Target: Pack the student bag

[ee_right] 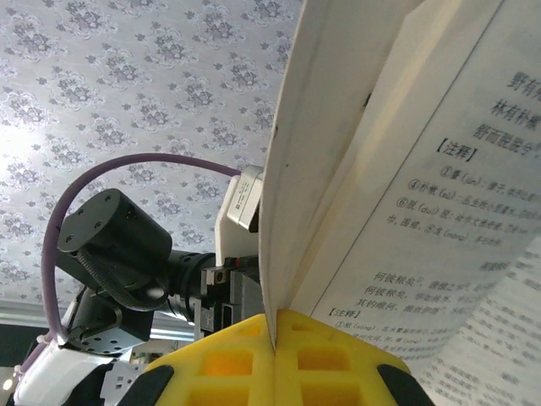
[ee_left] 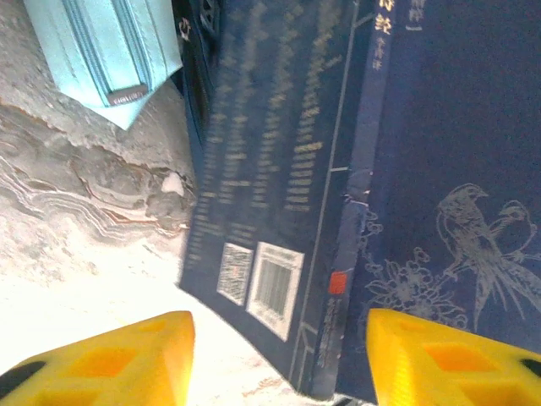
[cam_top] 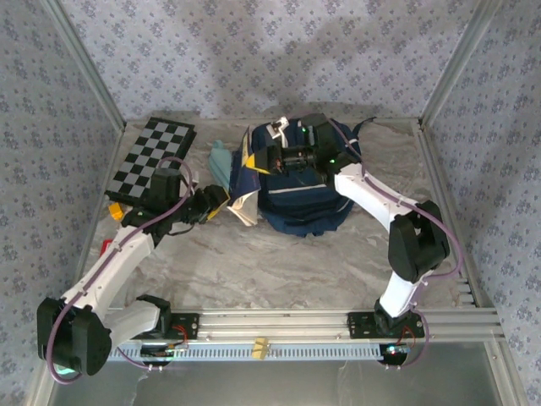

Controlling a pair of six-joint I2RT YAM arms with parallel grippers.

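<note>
Student bag (cam_top: 304,207) lies at the far middle of the table (cam_top: 254,271), and the right arm reaches across its top. I cannot tell whether its mouth is unzipped.

Just left of the bag, a navy book (ee_left: 287,211) hangs half open from the right claw, off the table. A pale blue pouch (ee_left: 110,42) lies on the table just beyond the book, to the far left.

The right claw (ee_right: 275,326) is pressed together on a thin part of the book, either a cover or a few leaves. The left claw (ee_left: 279,326) is spread, with one finger on each side of the book's near corner, and neither finger seems to touch it.

The step in hand looks like a second grip on the book. The left claw should bite across the whole thickness, close to the spine, so the pages cannot fan out. The right claw should hold on until that grip is firm. Neither arm should pull against the other, since a thin leaf could tear.
</note>
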